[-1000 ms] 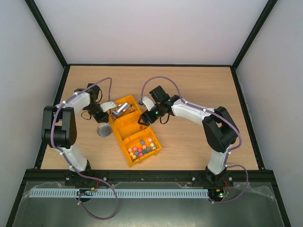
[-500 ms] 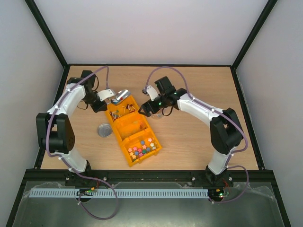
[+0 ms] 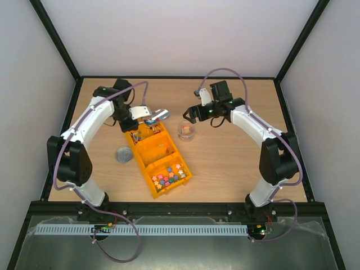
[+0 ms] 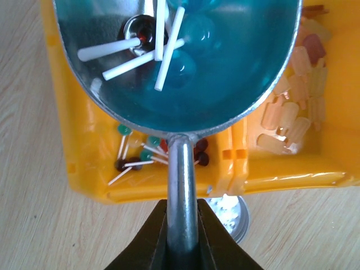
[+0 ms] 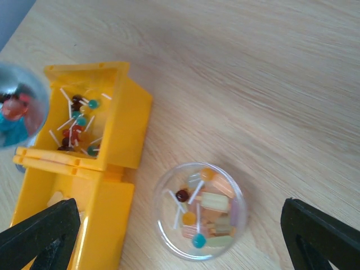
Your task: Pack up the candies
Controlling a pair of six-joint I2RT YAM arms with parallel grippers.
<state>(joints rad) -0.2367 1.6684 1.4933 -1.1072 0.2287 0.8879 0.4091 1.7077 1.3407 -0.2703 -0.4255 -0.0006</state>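
Note:
The candies are lollipops with white sticks and pastel ice-lolly-shaped sweets. Some lie in a clear plastic cup (image 3: 187, 130) on the table, seen from above in the right wrist view (image 5: 199, 211). My left gripper (image 3: 144, 113) (image 4: 183, 216) is shut on the handle of a metal scoop (image 3: 161, 114) (image 4: 180, 67). The scoop holds several lollipops above the far end of a yellow tray (image 3: 142, 153) (image 4: 62, 135). My right gripper (image 3: 194, 111) (image 5: 179, 205) is open and empty, above and just beyond the cup.
The tray has three compartments: lollipops (image 4: 140, 157) at the far end, pastel sweets (image 4: 292, 101) in the middle, coloured star sweets (image 3: 169, 175) at the near end. A round metal lid (image 3: 122, 154) (image 4: 228, 209) lies on the table left of the tray.
My left gripper has lifted the scoop out of the tray's far compartment and moved it farther back. My right gripper has drawn away to the far right, leaving the cup on the table.

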